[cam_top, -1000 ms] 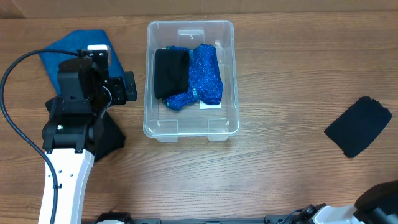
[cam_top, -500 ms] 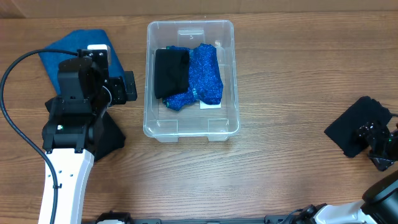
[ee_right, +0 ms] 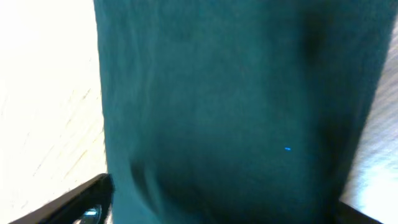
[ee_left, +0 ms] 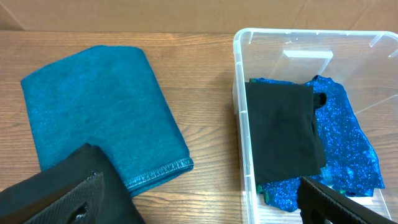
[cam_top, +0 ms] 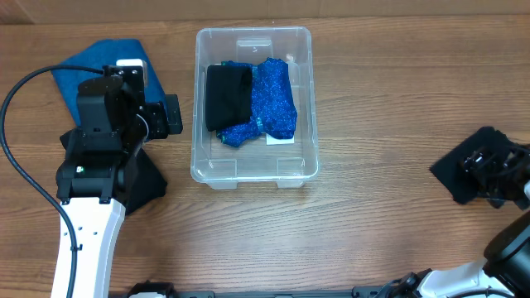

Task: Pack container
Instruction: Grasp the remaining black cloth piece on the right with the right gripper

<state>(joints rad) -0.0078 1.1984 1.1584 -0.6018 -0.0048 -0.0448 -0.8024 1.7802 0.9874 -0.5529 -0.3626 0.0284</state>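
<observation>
Container point(cam_top: 255, 172) sits upright on the surface point(cam_top: 373, 240), left of centre. Inside it, a black cloth point(cam_top: 228, 97) lies on the left and a sparkly blue cloth point(cam_top: 275, 103) on the right. They touch, with the black one overlapping the blue. A white label point(cam_top: 280, 140) peeks out at the blue cloth's near edge.

Left arm is just left of the container. Left pincer point(ee_left: 199, 186) is spread wide and empty, fingers at both lower corners of its wrist view.

Right arm is at the right edge, well apart from the container. Right pincer point(cam_top: 495, 175) is over a dark cloth point(cam_top: 454, 175). It is spread wide and doesn't grip the cloth. Can't tell whether it is closing.

Left wrist view shows most of the teal towel point(ee_left: 99, 118), flat beside the container and not touching it. Overhead, the arm half hides it. Right wrist view is a blur of fabric, with one finger point(ee_right: 81, 202) at lower left.
</observation>
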